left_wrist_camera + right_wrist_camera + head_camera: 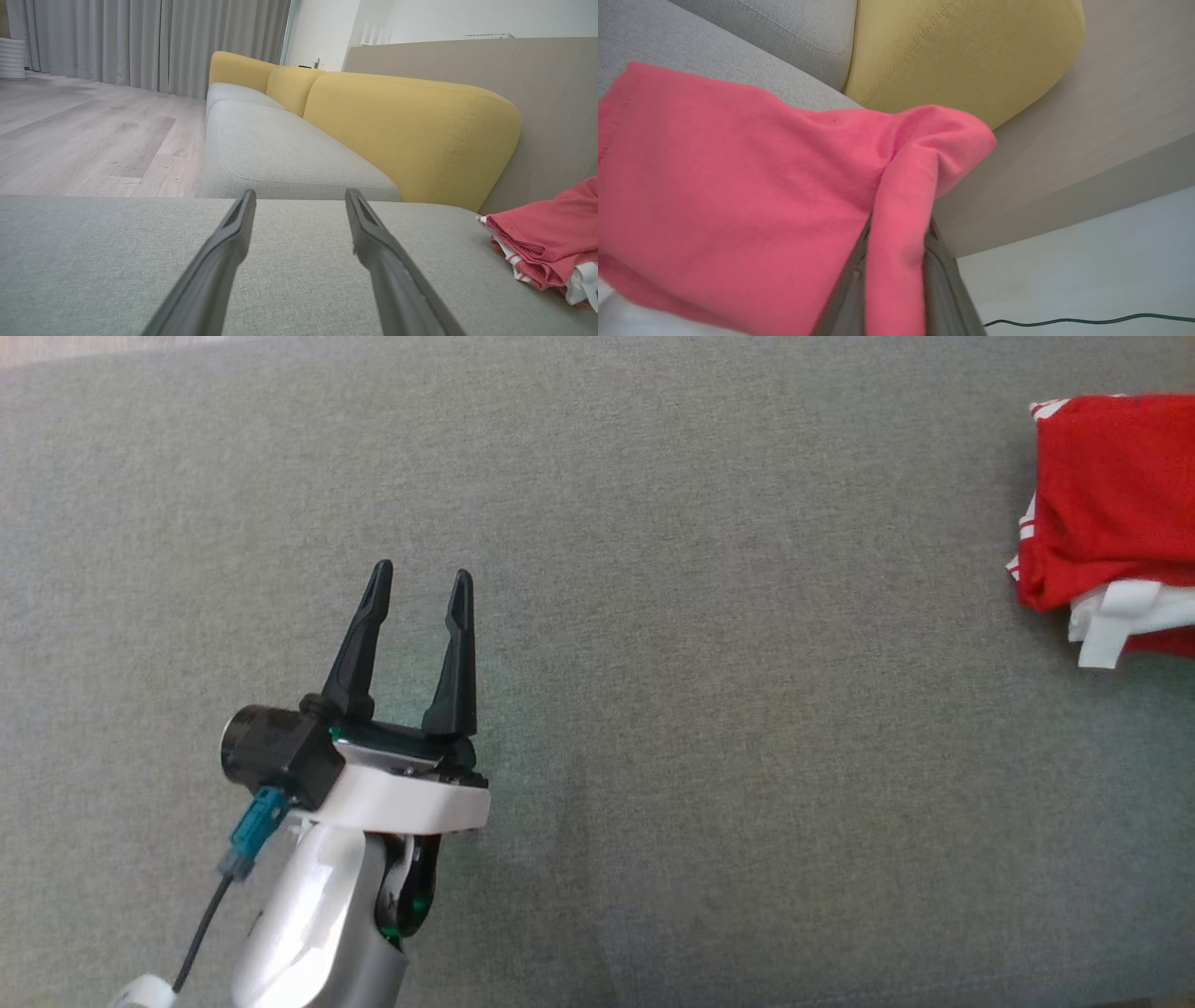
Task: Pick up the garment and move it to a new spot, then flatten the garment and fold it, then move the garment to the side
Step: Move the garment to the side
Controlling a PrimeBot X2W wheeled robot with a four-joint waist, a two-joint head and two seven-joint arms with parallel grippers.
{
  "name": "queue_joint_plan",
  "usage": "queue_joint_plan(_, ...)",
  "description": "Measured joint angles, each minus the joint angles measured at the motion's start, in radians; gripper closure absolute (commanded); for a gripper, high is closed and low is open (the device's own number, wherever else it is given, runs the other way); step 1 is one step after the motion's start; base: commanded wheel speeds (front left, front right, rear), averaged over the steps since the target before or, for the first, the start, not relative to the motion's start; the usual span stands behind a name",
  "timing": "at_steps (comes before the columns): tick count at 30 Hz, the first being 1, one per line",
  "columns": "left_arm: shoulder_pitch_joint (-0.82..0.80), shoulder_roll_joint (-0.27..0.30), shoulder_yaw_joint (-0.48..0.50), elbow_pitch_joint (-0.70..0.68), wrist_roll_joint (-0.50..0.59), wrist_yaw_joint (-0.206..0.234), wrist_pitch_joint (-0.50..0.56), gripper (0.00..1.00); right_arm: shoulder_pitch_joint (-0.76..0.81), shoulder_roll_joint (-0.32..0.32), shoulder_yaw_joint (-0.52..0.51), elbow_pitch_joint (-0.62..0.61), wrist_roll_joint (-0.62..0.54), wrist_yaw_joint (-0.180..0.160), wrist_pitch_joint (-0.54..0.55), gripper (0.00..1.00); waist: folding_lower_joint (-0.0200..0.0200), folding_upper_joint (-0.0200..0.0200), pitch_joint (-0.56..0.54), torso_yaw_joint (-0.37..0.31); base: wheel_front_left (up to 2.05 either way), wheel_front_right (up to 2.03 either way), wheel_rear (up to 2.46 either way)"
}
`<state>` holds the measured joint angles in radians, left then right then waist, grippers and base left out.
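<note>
The garment [1111, 495] is red with white trim. It lies bunched and folded at the far right edge of the grey cushion [700, 709]. In the right wrist view a fold of the garment [738, 186] runs up between the two dark fingers of my right gripper [899, 225], which is shut on it. My left gripper [422, 581] hovers over bare cushion at the lower left, open, with nothing between its fingers and far from the cloth. The left wrist view looks along the left gripper [299, 196] and has the garment [546, 228] off to the right.
Beyond the cushion stands a sofa with a grey seat [280, 154] and yellow backrests [397, 126]. A beige panel [551, 93] rises behind the garment. Wooden floor [93, 135] and grey curtains lie to the left. A dark cable [1087, 321] runs across the pale floor.
</note>
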<state>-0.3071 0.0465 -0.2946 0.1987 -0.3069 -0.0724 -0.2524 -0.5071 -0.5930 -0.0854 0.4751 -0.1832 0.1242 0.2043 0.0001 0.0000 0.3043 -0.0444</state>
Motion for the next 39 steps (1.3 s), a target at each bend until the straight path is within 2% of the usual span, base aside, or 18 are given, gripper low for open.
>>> queue_joint_plan(8,-0.002,-0.004,-0.003,0.006,0.0,-0.011,-0.001,0.0,0.018,0.049,-0.053,-0.088,-0.045,-0.001,-0.003,0.0,0.0,0.0,-0.033,-0.007,0.0,0.0,0.0)
queue_joint_plan(16,0.035,-0.004,0.023,0.015,0.0,-0.01,-0.005,0.0,0.026,0.17,-0.02,-0.2,-0.052,0.0,-0.031,0.0,-0.0002,0.0,-0.115,-0.002,0.0,0.0,0.0)
queue_joint_plan(24,0.093,-0.004,0.056,0.011,0.0,-0.007,-0.005,0.0,0.047,0.323,0.013,-0.278,0.064,0.0,-0.152,0.0,-0.0003,0.0,-0.208,0.022,0.0,0.0,0.0)
queue_joint_plan(32,0.173,-0.003,0.094,0.008,0.018,-0.007,-0.005,0.0,0.206,0.501,0.03,-0.282,0.204,0.0,-0.309,0.0,-0.0003,0.0,-0.272,0.063,0.0,0.0,0.0)
queue_joint_plan(34,0.199,-0.002,0.102,0.016,0.019,-0.007,-0.004,0.0,0.247,0.529,0.03,-0.251,0.244,0.0,-0.362,0.0,-0.0002,0.0,-0.286,0.076,0.0,0.0,0.0)
queue_joint_plan(39,0.224,-0.001,0.107,0.03,0.02,-0.007,-0.004,0.0,0.3,0.537,0.036,-0.199,0.292,0.0,-0.405,0.0,-0.0001,0.0001,-0.301,0.088,0.0,0.0,0.0)
